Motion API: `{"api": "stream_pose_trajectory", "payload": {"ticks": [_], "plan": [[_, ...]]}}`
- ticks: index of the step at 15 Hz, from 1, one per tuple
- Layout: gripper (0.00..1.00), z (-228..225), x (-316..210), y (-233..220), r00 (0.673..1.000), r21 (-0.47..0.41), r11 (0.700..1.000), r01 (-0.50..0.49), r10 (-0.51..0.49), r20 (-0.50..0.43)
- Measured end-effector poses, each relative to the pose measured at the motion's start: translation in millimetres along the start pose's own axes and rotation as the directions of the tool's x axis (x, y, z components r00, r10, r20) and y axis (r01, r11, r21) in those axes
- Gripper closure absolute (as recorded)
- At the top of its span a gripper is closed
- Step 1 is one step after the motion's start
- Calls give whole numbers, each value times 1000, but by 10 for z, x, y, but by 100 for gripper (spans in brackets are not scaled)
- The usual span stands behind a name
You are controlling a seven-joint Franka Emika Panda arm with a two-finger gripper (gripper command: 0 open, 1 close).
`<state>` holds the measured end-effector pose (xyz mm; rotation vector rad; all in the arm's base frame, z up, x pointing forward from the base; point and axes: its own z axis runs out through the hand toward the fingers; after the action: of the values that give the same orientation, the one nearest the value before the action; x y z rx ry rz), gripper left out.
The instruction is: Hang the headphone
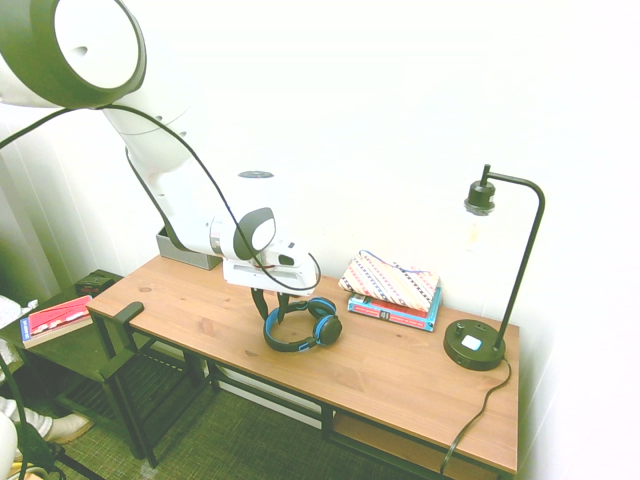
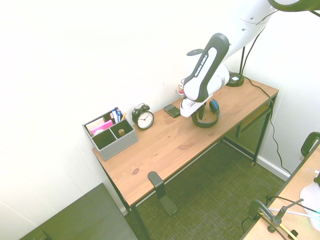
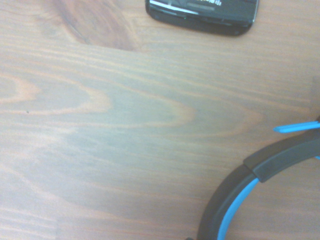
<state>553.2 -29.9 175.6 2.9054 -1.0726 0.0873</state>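
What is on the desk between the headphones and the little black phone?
Nothing. In the wrist view, only bare wooden desk lies between the headphone and the phone.

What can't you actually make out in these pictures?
- End effector fingers: the first exterior view is too small to show whether they grip the headphone; in the second, the arm covers them.
- Phone: cut off by the wrist view's edge.
- Book titles: too small.
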Motion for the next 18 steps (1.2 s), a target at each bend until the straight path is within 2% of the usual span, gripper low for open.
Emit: {"api": "stream_pose_trajectory", "payload": {"ticks": [8,11,15,18], "plan": [[100,10,-62,-91,1000,-11,1000,9,-9,-4],[100,-116,-46,-96,999,-29,999,-41,40,-21],[100,-854,-144,-151,995,-21,994,-104,104,-7],[100,-1423,-504,-87,994,-34,995,-94,95,44]]}}
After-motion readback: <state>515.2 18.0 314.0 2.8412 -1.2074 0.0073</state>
